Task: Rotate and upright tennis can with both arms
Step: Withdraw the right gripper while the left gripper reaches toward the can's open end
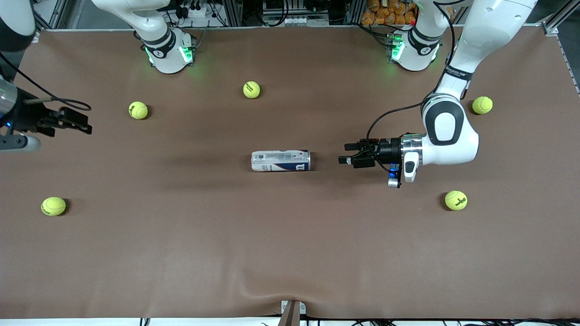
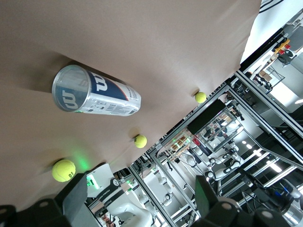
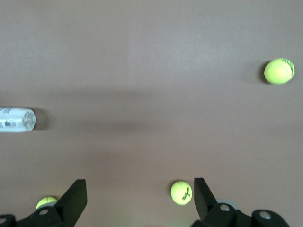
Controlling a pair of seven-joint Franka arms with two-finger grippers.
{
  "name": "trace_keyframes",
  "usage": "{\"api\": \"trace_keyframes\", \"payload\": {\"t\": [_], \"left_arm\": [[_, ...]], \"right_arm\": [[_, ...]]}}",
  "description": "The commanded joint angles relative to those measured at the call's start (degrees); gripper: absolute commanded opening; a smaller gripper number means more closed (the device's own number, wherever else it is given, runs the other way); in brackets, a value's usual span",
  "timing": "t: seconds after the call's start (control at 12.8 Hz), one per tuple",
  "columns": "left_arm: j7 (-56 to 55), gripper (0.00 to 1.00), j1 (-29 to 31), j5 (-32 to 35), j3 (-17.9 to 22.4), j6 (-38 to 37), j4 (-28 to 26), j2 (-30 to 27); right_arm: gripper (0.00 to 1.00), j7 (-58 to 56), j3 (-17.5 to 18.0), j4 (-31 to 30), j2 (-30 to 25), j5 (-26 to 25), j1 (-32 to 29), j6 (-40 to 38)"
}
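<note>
The tennis can [image 1: 281, 161] lies on its side at the middle of the brown table, navy "W" end toward the left arm's end. My left gripper [image 1: 346, 154] is open and empty, well above the table just off that end, pointing at it. In the left wrist view the can [image 2: 94, 92] shows at a slant ahead of the open left gripper [image 2: 140, 198]. My right gripper [image 1: 84, 122] is open and empty over the table's right-arm end, well away from the can. The right wrist view shows only the can's clear end [image 3: 16, 119], off to one side of the right gripper [image 3: 139, 194].
Several yellow-green tennis balls lie scattered on the table [image 1: 290, 253]: one [image 1: 251, 89] near the bases, one [image 1: 138, 110] and one [image 1: 53, 206] toward the right arm's end, one [image 1: 482, 105] and one [image 1: 456, 200] toward the left arm's end.
</note>
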Motion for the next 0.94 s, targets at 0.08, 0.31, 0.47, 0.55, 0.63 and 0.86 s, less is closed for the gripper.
{"api": "trace_keyframes", "payload": {"t": [0.08, 0.31, 0.47, 0.55, 0.63, 0.86], "left_arm": [[9.1, 1.00, 0.9, -2.3, -0.4, -0.2, -1.5, 2.9], [20.7, 1.00, 0.9, -6.0, -0.5, -0.3, -1.4, 7.5], [28.1, 1.00, 0.6, -8.5, -0.5, -0.3, -0.6, 10.8], [29.0, 1.00, 0.2, -8.8, -0.5, -0.3, 0.1, 11.8], [29.2, 1.00, -0.4, -10.2, -0.5, -0.3, 1.1, 13.0], [36.0, 1.00, -2.7, -16.2, -0.5, -0.2, 2.9, 17.3]], "right_arm": [[1.00, 4.0, 0.6, -1.9, -5.3, 0.9, -1.1, -2.9], [1.00, 6.0, 0.4, -1.3, -5.2, 0.4, -1.2, -3.2], [1.00, 5.4, 0.5, 1.3, -4.5, -2.7, -1.3, -3.0], [1.00, 5.5, 0.6, 2.4, -4.4, -4.3, -0.9, -3.3], [1.00, 5.5, 0.6, 2.2, -4.5, -4.9, -0.8, -4.2], [1.00, 5.2, 0.3, 2.8, -2.7, -4.0, -3.3, -2.5]]}}
